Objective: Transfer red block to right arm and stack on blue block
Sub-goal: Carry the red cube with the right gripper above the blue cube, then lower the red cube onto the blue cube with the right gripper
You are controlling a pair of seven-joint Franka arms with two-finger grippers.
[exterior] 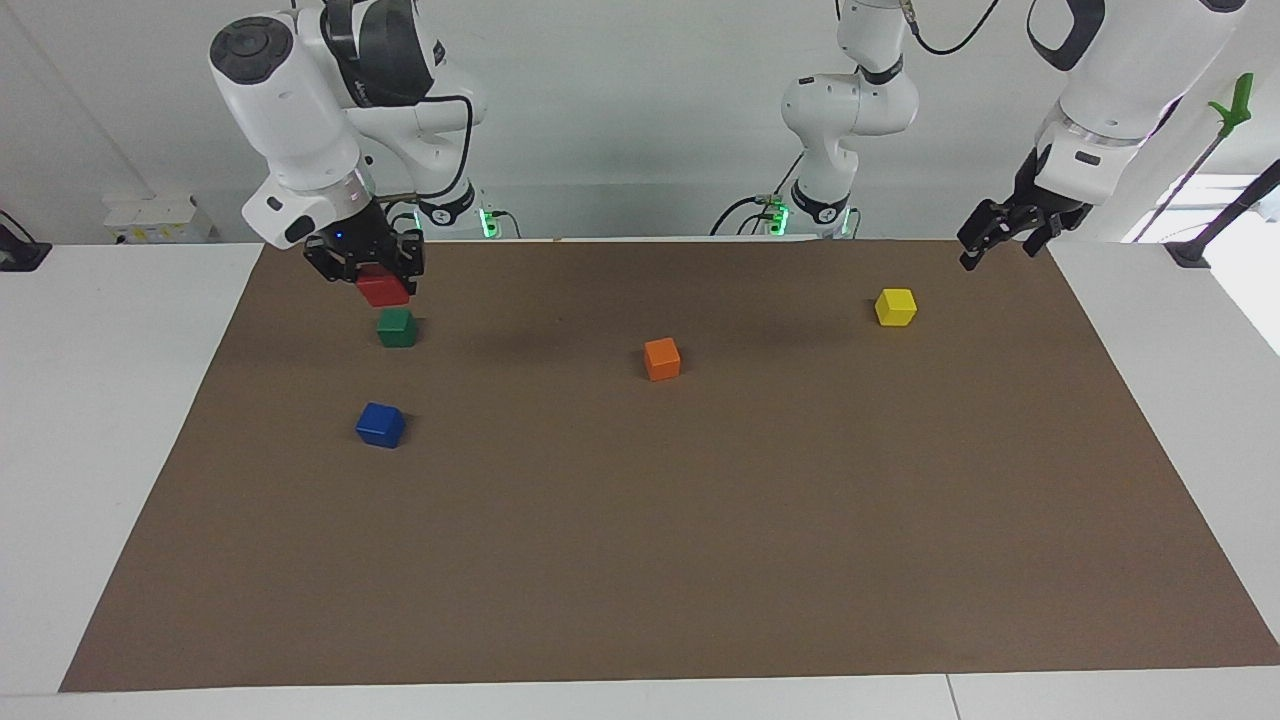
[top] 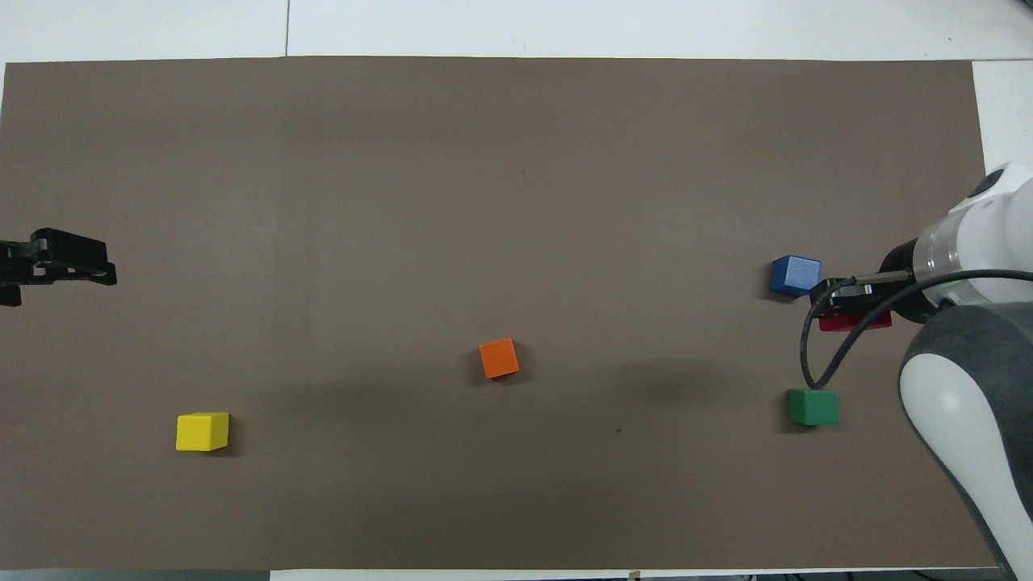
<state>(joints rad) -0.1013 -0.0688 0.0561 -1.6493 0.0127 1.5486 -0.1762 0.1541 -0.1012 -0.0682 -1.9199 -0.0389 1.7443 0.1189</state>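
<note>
Red block (exterior: 381,289) is clamped in your right gripper (exterior: 366,262), up in the air over the mat between blue block (exterior: 381,425) and green block (exterior: 397,327). Your left gripper (exterior: 990,238) waits over the mat's edge near the yellow block (exterior: 895,306), fingers spread, holding nothing.

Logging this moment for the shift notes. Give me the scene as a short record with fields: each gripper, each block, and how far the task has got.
right gripper: shut on the red block, up in the air
left gripper: waits over the mat's edge at the left arm's end, holding nothing
blue block: on the mat, nothing on it
green block: on the mat, nearer to the robots than the blue block
orange block: mid-mat
yellow block: toward the left arm's end
task state: handover done, stacking not yet done
</note>
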